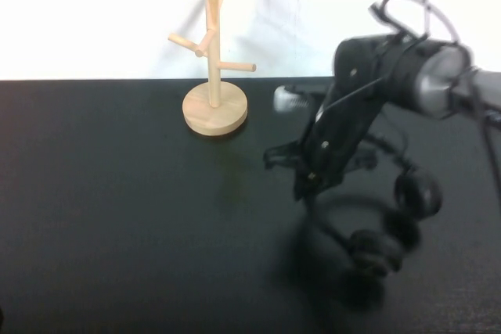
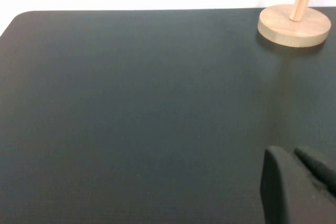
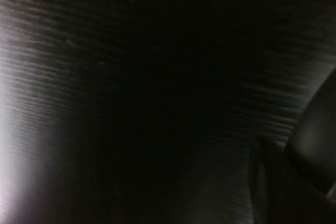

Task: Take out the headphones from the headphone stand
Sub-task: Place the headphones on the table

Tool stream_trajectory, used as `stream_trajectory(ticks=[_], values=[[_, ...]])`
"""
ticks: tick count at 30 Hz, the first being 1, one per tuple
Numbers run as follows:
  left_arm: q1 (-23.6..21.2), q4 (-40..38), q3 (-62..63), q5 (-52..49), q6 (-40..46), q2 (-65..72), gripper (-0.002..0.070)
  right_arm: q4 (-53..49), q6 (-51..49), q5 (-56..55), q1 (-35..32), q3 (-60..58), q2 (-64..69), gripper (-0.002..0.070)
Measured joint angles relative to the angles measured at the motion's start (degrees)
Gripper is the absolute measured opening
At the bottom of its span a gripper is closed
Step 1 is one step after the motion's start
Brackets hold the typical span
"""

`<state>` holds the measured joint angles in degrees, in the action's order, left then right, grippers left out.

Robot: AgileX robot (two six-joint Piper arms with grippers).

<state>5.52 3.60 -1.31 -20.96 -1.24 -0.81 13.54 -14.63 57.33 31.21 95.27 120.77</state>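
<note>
The headphones (image 1: 381,228) are black and blurred, low over the dark table at the right, away from the stand. One ear cup (image 1: 418,193) is further right and the other (image 1: 374,253) is nearer the front. My right gripper (image 1: 309,185) points down at the left end of the thin headband and looks shut on it. The right wrist view is too dark to show the hold. The light wooden headphone stand (image 1: 213,76) is upright at the back with bare pegs. Its base (image 2: 294,26) shows in the left wrist view. My left gripper (image 2: 286,155) is shut and empty, raised above the table.
The black table (image 1: 117,217) spans the view, with a white wall behind it. The right arm's grey and black body (image 1: 407,72) reaches in from the right, with looped cables above it.
</note>
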Motion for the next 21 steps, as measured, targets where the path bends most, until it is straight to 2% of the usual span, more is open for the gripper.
stream_trajectory(ticks=[5,14,17,21], values=[[0.0,0.0,0.0,0.0,0.0,0.0,-0.0004,3.65,-0.13,-0.72,1.63,2.62,4.59,0.0049],[0.0,0.0,0.0,0.0,0.0,0.0,-0.0004,3.99,0.48,-3.28,3.94,6.86,8.59,0.0057],[0.0,0.0,0.0,0.0,0.0,0.0,-0.0004,3.5,1.8,-3.58,4.4,6.86,9.08,0.012],[0.0,0.0,0.0,0.0,0.0,0.0,-0.0004,3.01,2.66,-4.47,5.03,6.86,9.21,0.0305]])
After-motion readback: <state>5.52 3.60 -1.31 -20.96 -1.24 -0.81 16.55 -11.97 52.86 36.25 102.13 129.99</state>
